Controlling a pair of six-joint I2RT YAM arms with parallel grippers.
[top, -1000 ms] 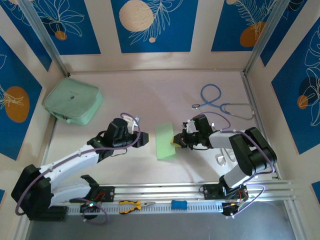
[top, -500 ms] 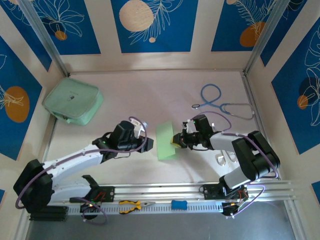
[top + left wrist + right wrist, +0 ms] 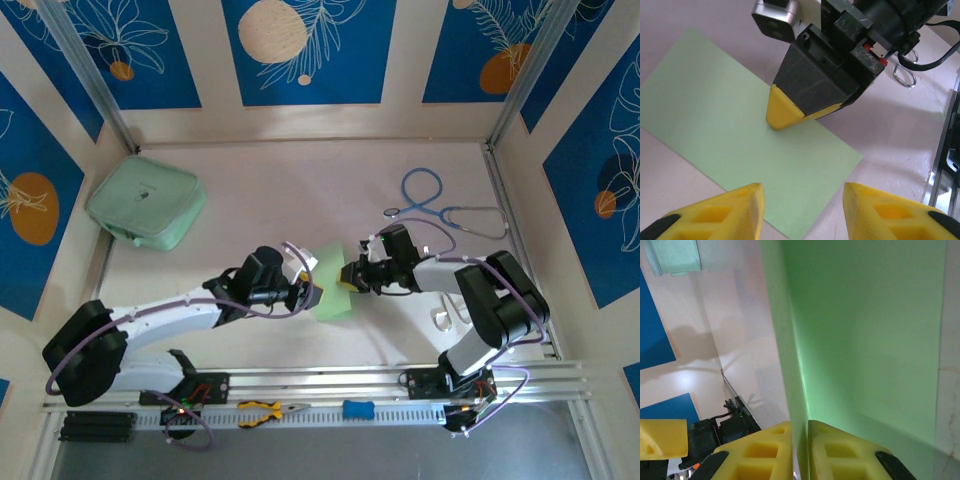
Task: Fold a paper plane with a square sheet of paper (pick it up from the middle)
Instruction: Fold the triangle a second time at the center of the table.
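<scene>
Left hand [image 3: 312,296] closing in from 9 o'clock, now reaching left edge of square sheet of paper [image 3: 335,300] after standing well apart a second ago. Its fingers are staying partly open, grasping nothing. Right hand [image 3: 347,278] pinching sheet's 3 o'clock edge, fingers nearly together on thin paper. Sheet sitting mid-surface [image 3: 300,190] between both hands as narrow rectangle, upper corner seemingly lifting. Judgement: left hand likely lining up to pin or take sheet for next crease.

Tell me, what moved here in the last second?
The left pincer, open, swung right, up to the left edge of the light-green sheet of paper. The right pincer stayed nipped on the paper's right side. The mint-green zip pouch and the blue stethoscope did not move.
</scene>
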